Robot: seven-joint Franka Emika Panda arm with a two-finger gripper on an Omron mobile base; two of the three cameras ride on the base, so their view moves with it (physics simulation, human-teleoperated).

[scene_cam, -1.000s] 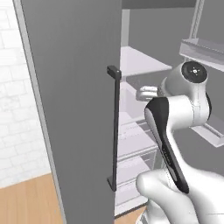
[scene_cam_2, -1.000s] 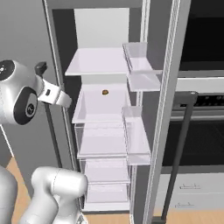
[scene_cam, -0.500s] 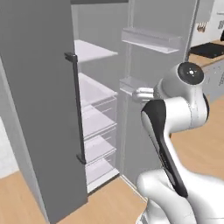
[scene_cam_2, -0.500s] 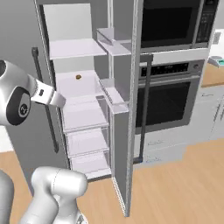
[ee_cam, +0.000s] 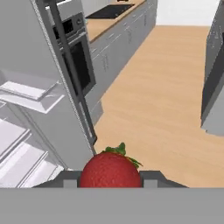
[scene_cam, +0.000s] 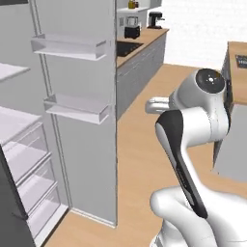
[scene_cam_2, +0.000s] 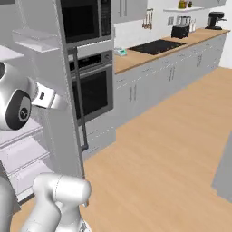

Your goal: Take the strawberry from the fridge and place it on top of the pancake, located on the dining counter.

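The strawberry [ee_cam: 110, 168], red with a green leafy top, sits between my fingertips at the bottom of the hand view; my gripper [ee_cam: 110, 178] is shut on it. The fridge [scene_cam: 82, 120] stands open at the left, its grey door with white bins [scene_cam: 72, 46] turned outward and white shelves [scene_cam: 24, 144] inside. My hand [scene_cam_2: 47, 97] hovers just beside the fridge door's edge [scene_cam_2: 61, 90]. A grey-sided counter with a light-wood top [scene_cam: 236, 50] shows at the far right; it may be the dining counter. The pancake is out of view.
A black wall oven [scene_cam_2: 88, 86] stands right of the fridge. Along the far wall runs a wood-topped counter [scene_cam_2: 158, 50] with grey cabinets, a dark cooktop, toaster and coffee machine. Wide wooden floor [scene_cam_2: 163, 145] lies between the fridge and the grey counter side [scene_cam_2: 224, 170].
Both base views have swung right, away from the fridge's inside and toward the kitchen floor and far counter: the base has turned. The arm's pose looks unchanged.
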